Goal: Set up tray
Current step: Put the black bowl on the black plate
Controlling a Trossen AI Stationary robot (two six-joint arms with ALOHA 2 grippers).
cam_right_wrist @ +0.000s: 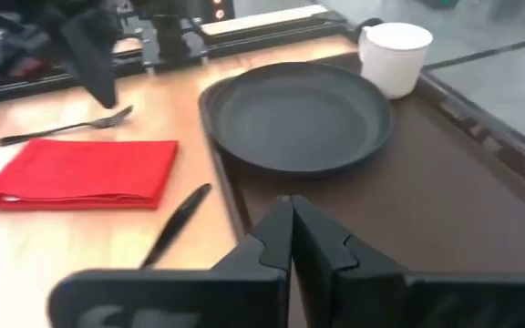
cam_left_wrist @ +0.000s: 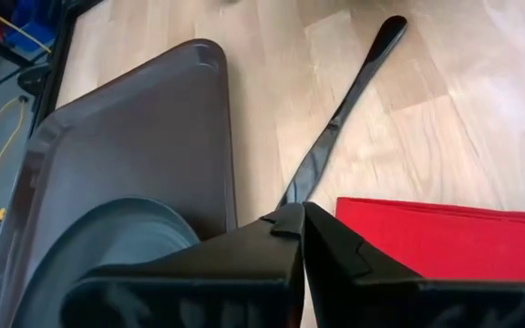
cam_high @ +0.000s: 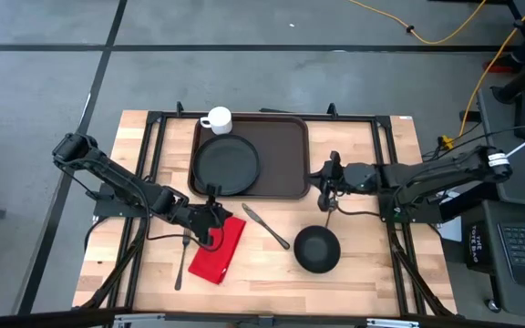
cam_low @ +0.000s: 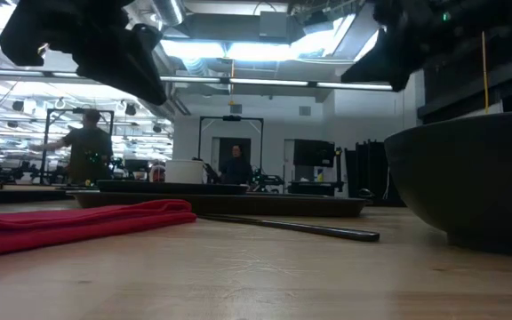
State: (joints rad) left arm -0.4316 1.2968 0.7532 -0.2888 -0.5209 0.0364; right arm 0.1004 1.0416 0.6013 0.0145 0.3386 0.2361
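The large dark brown rectangular plastic tray (cam_high: 281,146) sits at the table's far middle, carrying a round black plate (cam_high: 228,164) and white cup (cam_high: 216,119). It looks stiff, light and slick; its raised rim seems the best hold. Left gripper (cam_high: 211,217) and right gripper (cam_high: 330,179) are both clenched, empty.

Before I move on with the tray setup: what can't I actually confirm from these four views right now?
- Low view: the tray is only an edge-on strip, so its contents are partly hidden.
- Low view: the bowl is cut off by the right edge, inside unseen.
- Left wrist view: the left tool covers part of the plate and the knife tip.
- High view: the fork is too small for detail.
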